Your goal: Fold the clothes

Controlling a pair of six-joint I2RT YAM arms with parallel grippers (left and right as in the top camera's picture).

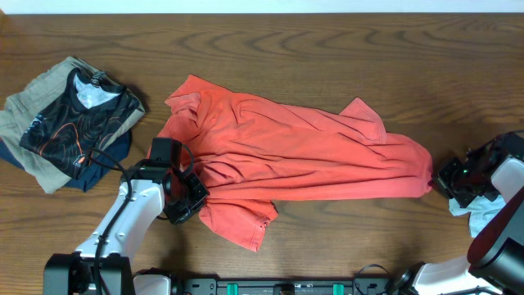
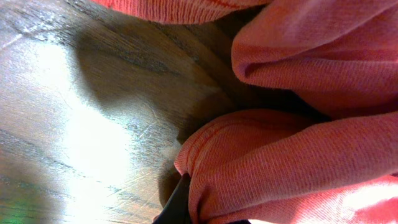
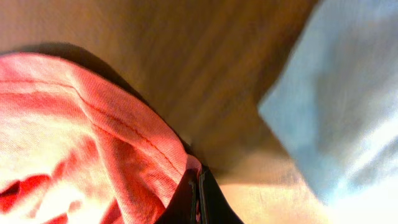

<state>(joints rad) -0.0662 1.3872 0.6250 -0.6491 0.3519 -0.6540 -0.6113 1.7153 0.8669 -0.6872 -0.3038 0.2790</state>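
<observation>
Right tool (image 3: 198,186) seemingly pinches the coral T-shirt (image 3: 93,143).

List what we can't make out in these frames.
Left gripper, open or shut: T-shirt fabric buries its fingers in the left wrist view; overhead, its own body hides them.
T-shirt's print, if any: overhead, bunched folds cover it.
Pale blue cloth: right wrist view is blurred and cut by the edge; overhead, the right arm overlaps it.
</observation>
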